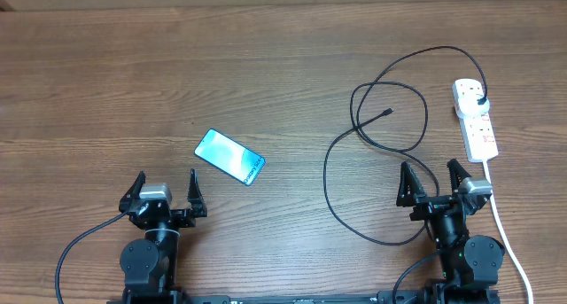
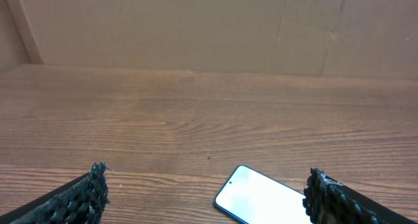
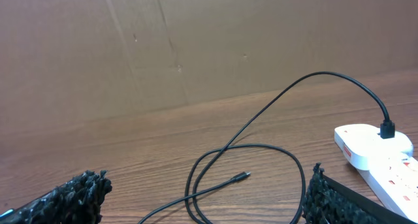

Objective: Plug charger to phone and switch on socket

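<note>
Black charger point(image 1: 324, 175) looped near right edge, plugged into socket point(image 1: 476, 120) by far right corner; phone point(image 1: 229, 157) laid left of centre; left gripper point(image 1: 166, 178), right gripper point(image 1: 430, 171) spread wide, nothing held; thin connector tip point(image 1: 390, 113) easily dropped; phone could be pushed away.

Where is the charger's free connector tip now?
Overhead, the connector tip lies on the right side, inside the cable loop, left of the socket.
</note>
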